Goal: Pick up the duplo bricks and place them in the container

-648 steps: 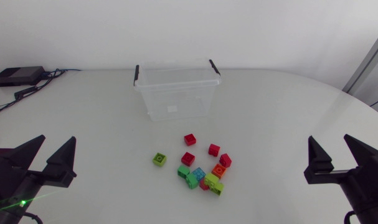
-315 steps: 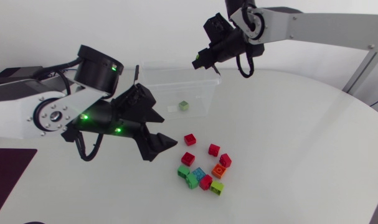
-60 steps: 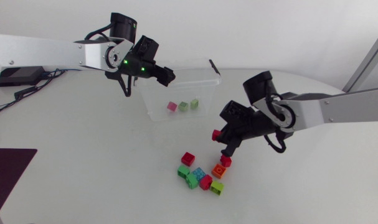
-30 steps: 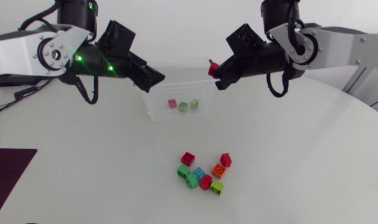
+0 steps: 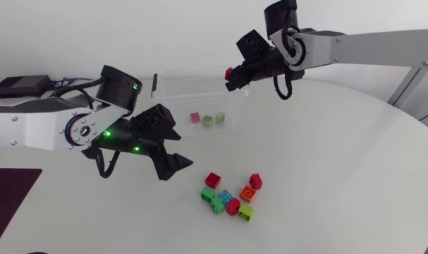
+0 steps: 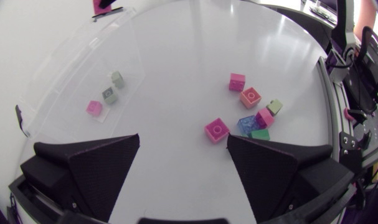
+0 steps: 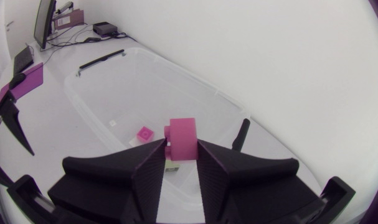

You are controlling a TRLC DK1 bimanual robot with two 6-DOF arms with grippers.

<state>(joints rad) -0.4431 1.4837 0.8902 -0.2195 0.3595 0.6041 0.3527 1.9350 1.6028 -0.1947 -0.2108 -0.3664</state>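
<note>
Left hand (image 5: 177,168) hangs open and empty, w/ the loose duplo bricks (image 5: 230,195) just ahead of it on the tabletop (image 5: 326,176). They're small hard cubes, red, green, orange, blue. Prob. light, stiff and slick-sided, so pinch two flat walls, not the studs. Right hand (image 5: 231,76) grips a red brick (image 5: 229,72), w/ the clear container (image 5: 173,125) just under it and three bricks (image 5: 207,119) inside.

The clear, lidless container (image 5: 177,104) with black latches sits toward the table's far edge. On its floor lie a pink brick (image 5: 194,118) and two green bricks (image 5: 207,120) in a row. A red brick (image 5: 230,73) hangs over the container's right end, pinched in my right gripper (image 7: 181,148). Eight loose bricks (image 5: 231,196), red, orange, blue and green, cluster mid-table, nearer the front edge.
</note>
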